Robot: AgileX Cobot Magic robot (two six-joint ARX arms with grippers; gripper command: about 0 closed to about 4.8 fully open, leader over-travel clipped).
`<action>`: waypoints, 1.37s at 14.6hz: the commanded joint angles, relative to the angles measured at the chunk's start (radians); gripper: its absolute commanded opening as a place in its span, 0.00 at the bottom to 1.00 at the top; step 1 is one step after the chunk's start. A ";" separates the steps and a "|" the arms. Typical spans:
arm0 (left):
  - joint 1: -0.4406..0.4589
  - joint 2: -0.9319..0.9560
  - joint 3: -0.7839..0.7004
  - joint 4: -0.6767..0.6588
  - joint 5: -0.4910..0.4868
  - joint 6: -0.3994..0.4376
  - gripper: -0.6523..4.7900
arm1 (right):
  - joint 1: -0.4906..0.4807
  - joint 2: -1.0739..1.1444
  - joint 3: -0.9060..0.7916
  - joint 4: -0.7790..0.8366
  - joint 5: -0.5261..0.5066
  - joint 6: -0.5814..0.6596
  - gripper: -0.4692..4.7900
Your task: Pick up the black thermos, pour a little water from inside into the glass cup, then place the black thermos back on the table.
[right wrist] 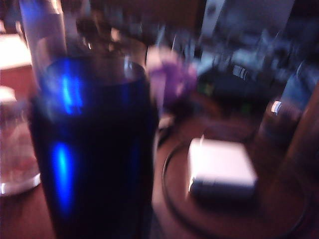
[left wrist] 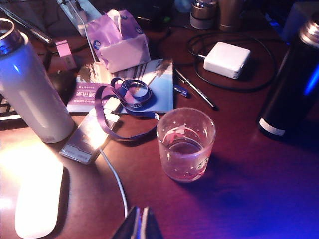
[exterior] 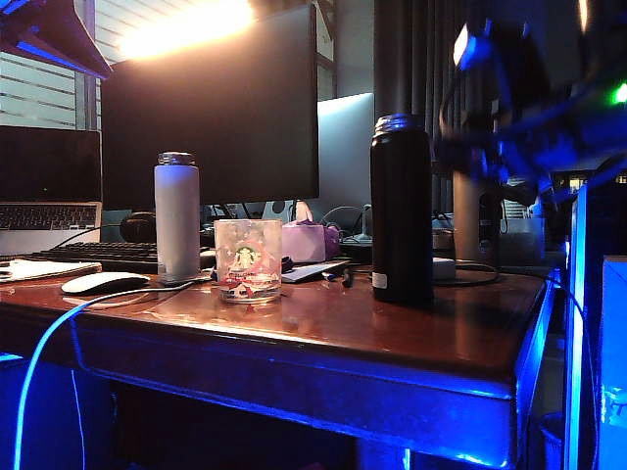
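Two bottles stand upright on the worktop [exterior: 392, 333]: the black thermos [exterior: 401, 211] toward the right, its silver rim uncapped and a small white label near its base, and a shorter white bottle [exterior: 177, 215] to the left. Between them we see the glass cup [exterior: 248, 259], upright, apart from both, with a little clear liquid at its bottom in the left wrist view. A white mouse [exterior: 104, 282] lies left of the white bottle, a purple tissue pack [exterior: 306, 240] sits behind the cup, and a white power adapter [left wrist: 227, 59] with its looped black cable rests near the thermos.

Our right arm [exterior: 549, 127] hangs blurred above and to the right of the thermos, not touching it in the exterior view; we cannot tell whether its fingers are parted or closed. Its wrist camera looks straight at the thermos from close by. Our left fingers [left wrist: 137, 225] hover over the near worktop in front of the cup, tips pressed together, grasping nothing.
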 commanded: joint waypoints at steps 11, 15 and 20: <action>-0.001 -0.003 0.005 0.013 0.008 -0.008 0.17 | 0.001 0.154 0.004 0.211 -0.100 0.062 1.00; -0.001 -0.003 0.005 0.013 0.008 -0.008 0.17 | 0.021 0.155 0.010 0.219 -0.084 0.065 1.00; -0.002 -0.003 0.005 0.013 0.008 -0.022 0.17 | 0.051 0.218 0.069 0.205 -0.061 0.061 1.00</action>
